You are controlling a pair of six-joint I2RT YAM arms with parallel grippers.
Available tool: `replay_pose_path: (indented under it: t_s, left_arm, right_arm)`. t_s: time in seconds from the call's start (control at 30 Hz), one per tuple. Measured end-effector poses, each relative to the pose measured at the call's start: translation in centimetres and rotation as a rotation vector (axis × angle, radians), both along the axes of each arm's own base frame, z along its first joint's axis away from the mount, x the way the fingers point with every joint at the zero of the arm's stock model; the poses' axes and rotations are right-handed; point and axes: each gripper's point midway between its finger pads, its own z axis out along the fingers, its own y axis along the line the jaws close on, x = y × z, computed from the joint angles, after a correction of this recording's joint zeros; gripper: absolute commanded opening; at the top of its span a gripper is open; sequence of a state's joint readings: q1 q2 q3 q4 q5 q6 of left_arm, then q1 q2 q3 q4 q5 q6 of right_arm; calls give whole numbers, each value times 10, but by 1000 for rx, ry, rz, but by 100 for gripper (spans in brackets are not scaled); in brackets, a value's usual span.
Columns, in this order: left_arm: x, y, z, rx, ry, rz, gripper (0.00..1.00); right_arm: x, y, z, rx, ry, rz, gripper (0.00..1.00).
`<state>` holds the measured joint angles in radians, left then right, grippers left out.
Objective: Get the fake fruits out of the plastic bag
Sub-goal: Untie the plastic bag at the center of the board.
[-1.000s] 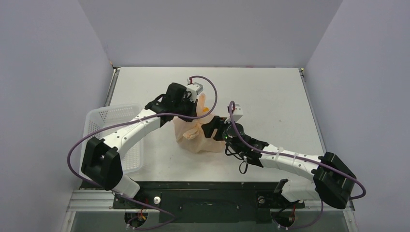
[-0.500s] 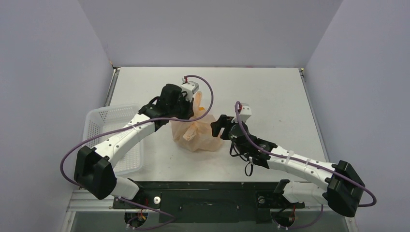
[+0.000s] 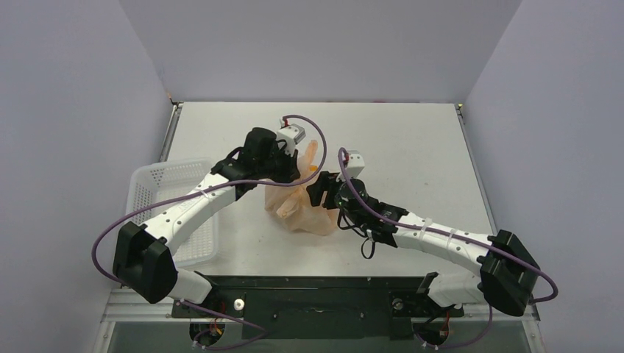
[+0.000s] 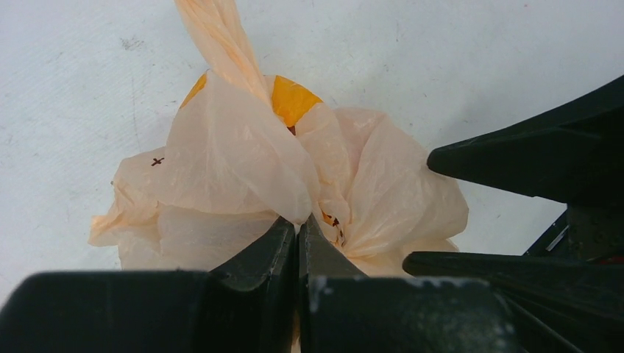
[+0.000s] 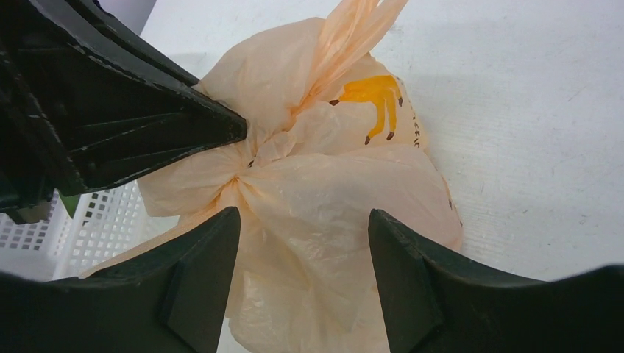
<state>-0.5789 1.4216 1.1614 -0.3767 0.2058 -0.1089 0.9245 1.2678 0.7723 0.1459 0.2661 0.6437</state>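
White table (image 3: pixel 412 147) carried a mesh basket (image 3: pixel 158 184) at its left edge and, near the middle, the peach bag (image 3: pixel 298 213), bunched shut with its handles twisted upward. The left gripper (image 4: pixel 298 235) was clamped on a fold of film at the bag's gathered neck. The right gripper (image 5: pixel 303 220) stood wide, straddling the bag's side without gripping. No fruits showed anywhere; presumably all sat inside, so opening and emptying were yet to do.

walls (image 3: pixel 73 110): pale lilac; table (image 3: pixel 412 147): white, perhaps scuffed; light: even
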Motion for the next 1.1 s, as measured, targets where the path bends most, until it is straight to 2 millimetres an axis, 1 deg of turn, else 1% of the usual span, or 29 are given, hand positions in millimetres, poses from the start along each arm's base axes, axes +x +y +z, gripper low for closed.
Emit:
replay_pose_path:
  t_s: [0.17,0.27,0.33,0.37,0.4,0.5,0.53,0.57,0.6,0.63,0.67,0.7,0.9,1.1]
  left_arm:
    - [-2,-4,1,-16,8,-19,0]
    - [-3,-6,1,-27,11,-26,0]
    - [-3,-7,1,-29,12,-26,0]
    - [-3,-7,1,-29,13,-27,0]
    - [-3,-7,0,-29,14,-27,0]
    - [-3,-7,1,-29,13,-26,0]
    - [-3,-7,1,-28,13,-26,0]
    - [-3,-6,0,-28,13,-25,0]
    - [-2,-6,0,-26,12,-21,0]
    - [-2,-6,0,-24,11,-18,0]
    - [-1,-5,0,-22,9,-14,0]
    - [0,-4,0,-18,7,-7,0]
    - [5,1,-1,0,-2,33,0]
    - [6,9,-3,8,-6,72,0]
  right_arm:
    - [-2,8,-14,-21,25,25,56]
    - [-4,12,-20,-30,35,35,51]
    - [-5,13,-23,-32,38,38,44]
    - [-5,14,-24,-35,41,38,39]
    - [-5,14,-25,-35,43,38,36]
    - [-5,14,-27,-36,49,35,22]
    - [-4,14,-28,-35,52,34,20]
    - [-4,15,-29,-37,54,34,14]
    - [-4,15,-30,-37,56,33,10]
    - [-4,15,-30,-36,56,32,4]
    - [-4,14,-30,-36,56,31,1]
    - [-4,14,-30,-37,55,29,0]
    - [-3,11,-32,-36,52,12,0]
    - [-8,3,-37,-29,56,-1,0]
